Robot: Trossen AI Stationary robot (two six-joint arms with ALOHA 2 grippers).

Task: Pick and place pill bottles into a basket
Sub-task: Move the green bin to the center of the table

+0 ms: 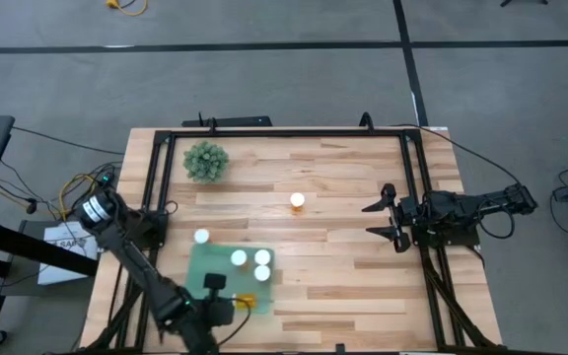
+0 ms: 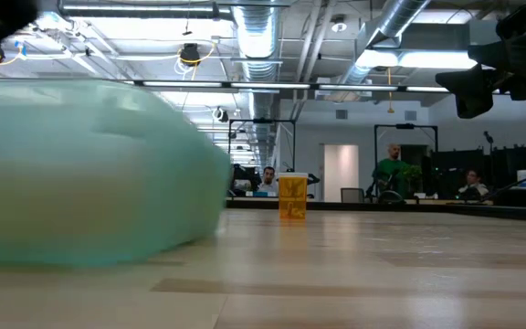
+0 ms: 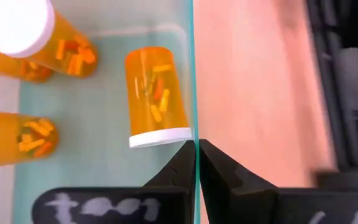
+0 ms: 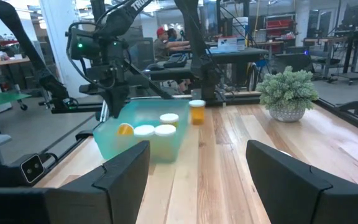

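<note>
basket: my teal basket [image 1: 197, 268] sits near the table's front edge, left of the middle; in the low view its wall [image 2: 80, 174] looms large and blurred, and it seems tipped, though i cannot tell how far.
bottles inside: three white-capped bottles stand clustered in the basket [image 1: 251, 262]; a fourth lies on its side [image 3: 155, 96] against the front wall, cap toward my left fingers.
bottles outside: one bottle [image 1: 201, 237] stands just beyond the basket's back-left corner, touching or nearly so; another [image 1: 297, 202] stands alone near the table's middle, well apart from the basket, upright in the low view [image 2: 291, 196].
left gripper: my left gripper [image 3: 196, 163] is at the basket's front rim [image 1: 223, 299]; my fingers [image 3: 174, 171] are pressed together on the thin side wall, one inside the basket and one outside.
right gripper: my right gripper [image 1: 394, 219] waits at the table's right edge, by the frame, fingers [image 4: 124, 168] spread wide and holding nothing.
table: a light wooden table [image 1: 333, 276] with a black frame round it.
plant: a small bushy green plant [image 1: 206, 161] stands near the back-left corner, well apart from the basket.
room: people sit at desks beyond the table [image 2: 396, 169].
</note>
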